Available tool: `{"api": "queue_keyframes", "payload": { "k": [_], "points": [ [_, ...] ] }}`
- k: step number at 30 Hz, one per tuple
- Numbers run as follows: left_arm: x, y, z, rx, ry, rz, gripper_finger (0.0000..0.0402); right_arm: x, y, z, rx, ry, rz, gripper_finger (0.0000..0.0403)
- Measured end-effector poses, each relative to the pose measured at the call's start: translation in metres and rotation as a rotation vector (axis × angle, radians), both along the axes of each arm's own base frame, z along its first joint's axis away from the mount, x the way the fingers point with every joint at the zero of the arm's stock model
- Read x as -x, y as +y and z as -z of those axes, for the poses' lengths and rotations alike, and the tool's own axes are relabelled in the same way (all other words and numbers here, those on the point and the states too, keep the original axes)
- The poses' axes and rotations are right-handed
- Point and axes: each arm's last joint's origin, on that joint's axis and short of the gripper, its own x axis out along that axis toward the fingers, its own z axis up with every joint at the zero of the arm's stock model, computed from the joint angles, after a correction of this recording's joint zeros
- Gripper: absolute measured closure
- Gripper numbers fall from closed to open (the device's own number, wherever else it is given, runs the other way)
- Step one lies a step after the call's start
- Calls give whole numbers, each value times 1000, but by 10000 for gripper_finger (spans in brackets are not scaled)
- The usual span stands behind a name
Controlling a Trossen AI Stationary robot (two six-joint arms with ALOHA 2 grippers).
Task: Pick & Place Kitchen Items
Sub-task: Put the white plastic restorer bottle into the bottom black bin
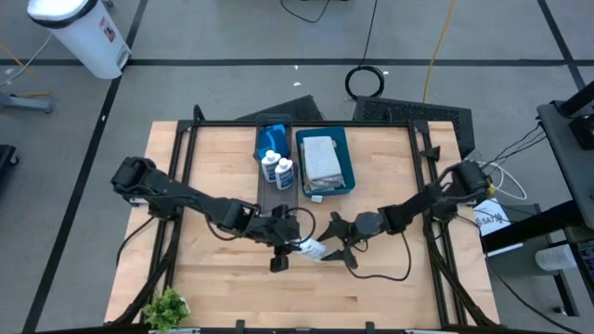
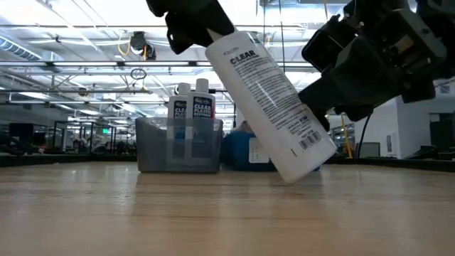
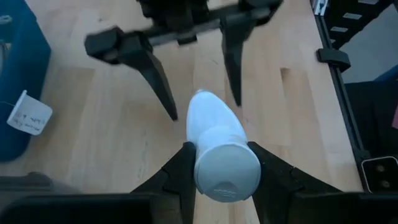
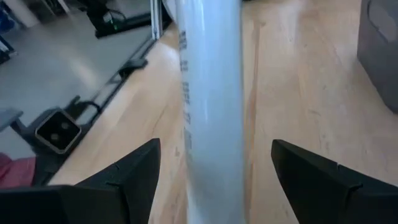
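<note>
At the near left corner of the pale wooden table (image 1: 213, 278) we are leaving the small green leafy plant (image 1: 167, 306) alone, since it is no part of the job. Moving right, we are holding the tall white plastic bottle with dark lettering (image 2: 266, 107) in our left gripper (image 3: 221, 163), the two fingers clamped on its cap end so it is hanging tilted, its base just above or barely touching the wood; the low view does not settle which. Behind it, the dark grey rectangular tray (image 1: 276, 165) is already carrying two matching white bottles (image 1: 277, 169) upright and a blue sponge (image 1: 273, 136), which suggests this bottle is meant to join them. Beside that tray, the teal tray (image 1: 325, 162) is keeping a folded grey cloth (image 1: 320, 158). Further right, our right gripper (image 1: 342, 243) is facing the bottle with fingers spread wide on either side of it, touching nothing, probably placed to receive or steady it.
</note>
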Motion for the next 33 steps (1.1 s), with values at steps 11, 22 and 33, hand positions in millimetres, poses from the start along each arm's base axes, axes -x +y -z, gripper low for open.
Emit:
{"api": "queue_keyframes", "payload": {
  "k": [11,22,33],
  "points": [
    [-4,0,-4,14,-57,-34,285,-18,7,12,50,-41,-46,195],
    [7,3,-32,87,-141,-22,87,-2,0,-22,218,24,-47,315],
    [15,1,-58,-155,-348,-207,45,50,-15,-62,278,-182,199,315]
  ]
}}
